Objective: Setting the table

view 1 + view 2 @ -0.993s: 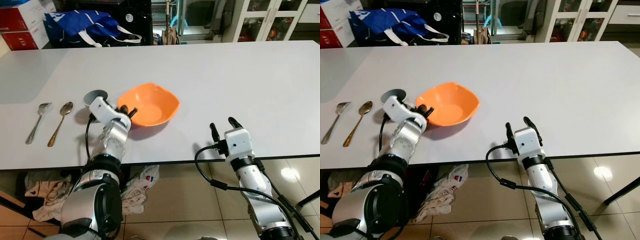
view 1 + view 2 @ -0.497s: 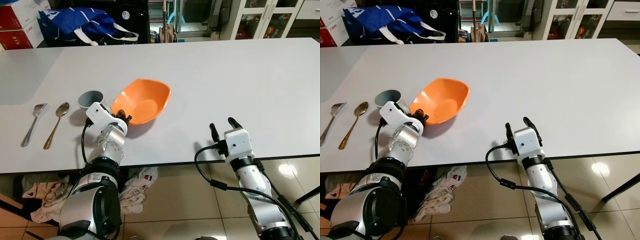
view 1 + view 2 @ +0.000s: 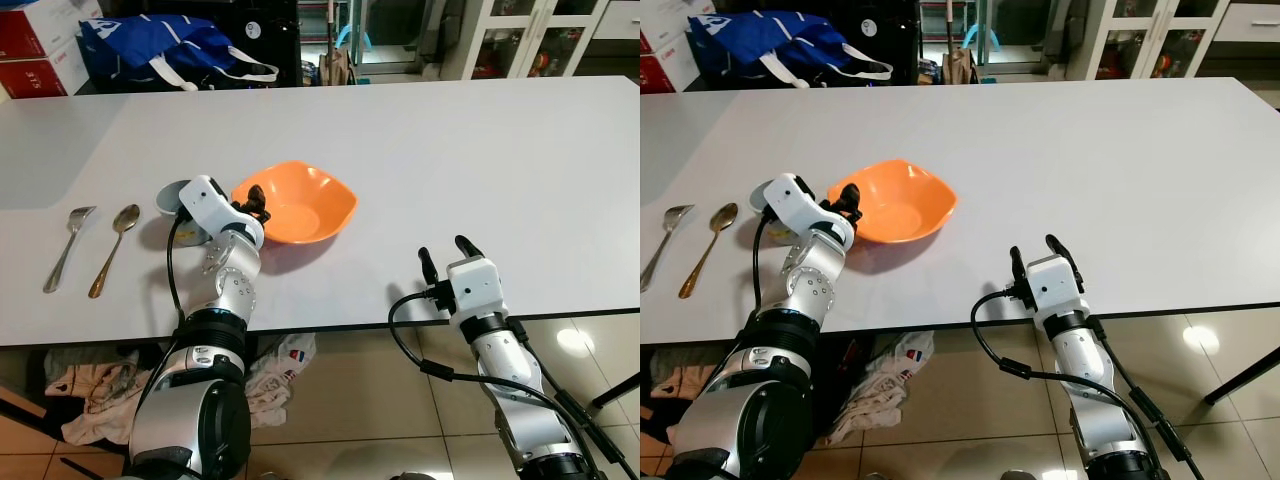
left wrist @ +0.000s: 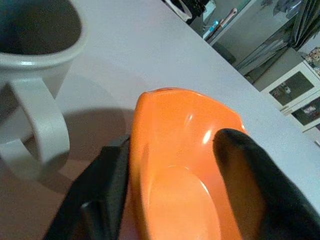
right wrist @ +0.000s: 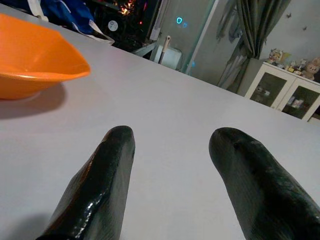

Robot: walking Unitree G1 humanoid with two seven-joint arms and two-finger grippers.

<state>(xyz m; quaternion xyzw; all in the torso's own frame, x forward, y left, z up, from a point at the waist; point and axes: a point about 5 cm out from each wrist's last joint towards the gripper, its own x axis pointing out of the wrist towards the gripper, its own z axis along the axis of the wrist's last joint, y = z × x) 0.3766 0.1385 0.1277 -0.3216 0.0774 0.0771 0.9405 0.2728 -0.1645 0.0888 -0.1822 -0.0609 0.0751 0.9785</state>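
Here the left gripper is open astride the left rim of the bowl, a glossy orange squarish dish on the table beside a mug; the right gripper is spread.

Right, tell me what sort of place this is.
Probably a home dining area: a long white table laid with an orange bowl, a fork, a spoon and a mug, with glass-fronted cabinets behind.
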